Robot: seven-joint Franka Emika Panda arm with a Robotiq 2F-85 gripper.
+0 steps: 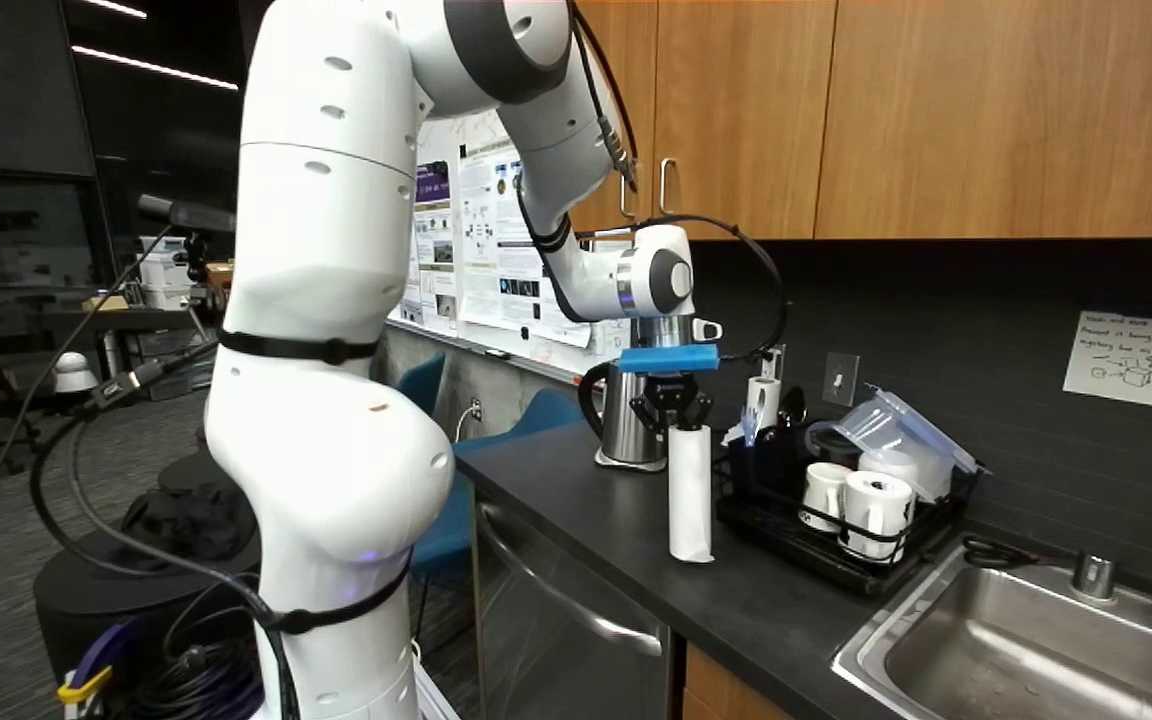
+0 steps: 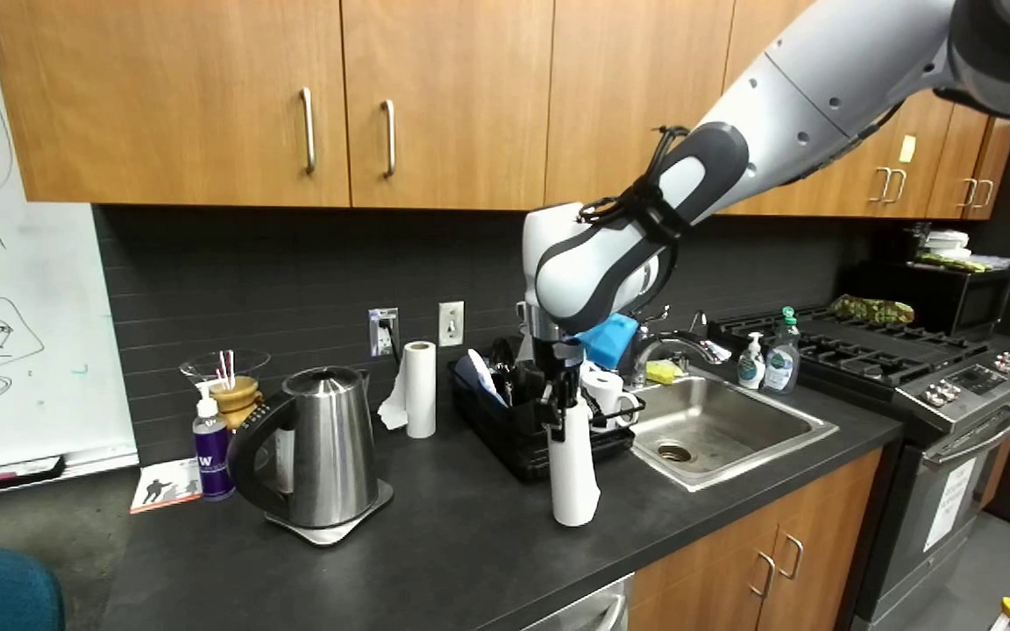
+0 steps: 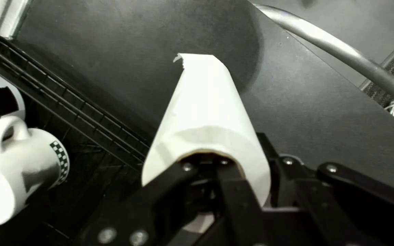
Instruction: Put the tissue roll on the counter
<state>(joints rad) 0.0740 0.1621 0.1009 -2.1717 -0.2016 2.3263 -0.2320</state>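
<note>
Over open counter [image 2: 452, 552] between edge [image 2: 689, 536] and rack [image 2: 501, 443], fingers [image 3: 239, 196] grip the tissue roll [image 1: 690, 495].

The tissue roll [image 1: 690, 495] is matt paper, the counter [image 2: 448, 552] smooth, the kettle [image 2: 338, 456] shiny metal, the cabinets [image 2: 181, 105] wood.

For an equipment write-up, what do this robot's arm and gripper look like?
The arm is glossy white with rounded segments, grey oval caps and dark grey bands. Black straps circle it; a black cable loops alongside. The gripper is black, with jointed linkages and silvery screws. A blue piece shows beside it.
</note>
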